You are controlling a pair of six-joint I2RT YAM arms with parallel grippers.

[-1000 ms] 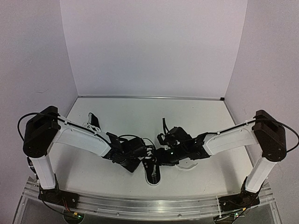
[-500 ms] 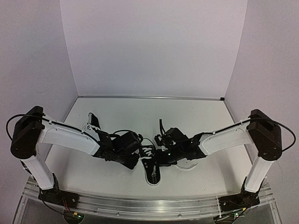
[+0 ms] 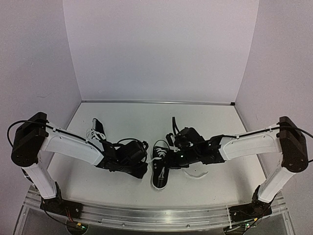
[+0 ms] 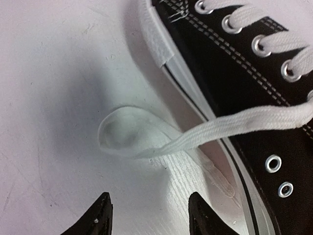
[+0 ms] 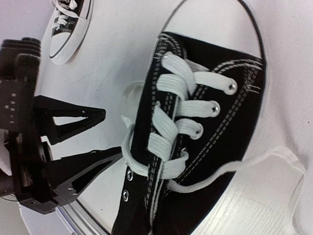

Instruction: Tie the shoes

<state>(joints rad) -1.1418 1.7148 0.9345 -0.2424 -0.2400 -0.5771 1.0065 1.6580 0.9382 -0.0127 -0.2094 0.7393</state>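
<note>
One black sneaker with white laces lies in the middle of the table between my grippers. It fills the right wrist view. Its side shows in the left wrist view. A loose lace loop lies flat on the table beside it. My left gripper is open and empty, just short of that loop; it also shows in the top view. My right gripper hovers over the shoe's lacing; its fingers are hidden. Another lace end trails off to the right. The second sneaker lies at the left.
A white curved piece lies on the table under my right forearm. White walls enclose the table at the back and on both sides. The metal rail with the arm bases runs along the near edge.
My left gripper has pulled back to the left, off the middle shoe. My right arm has shifted a little back and to the right. The shoe has slid slightly away from the near edge.
</note>
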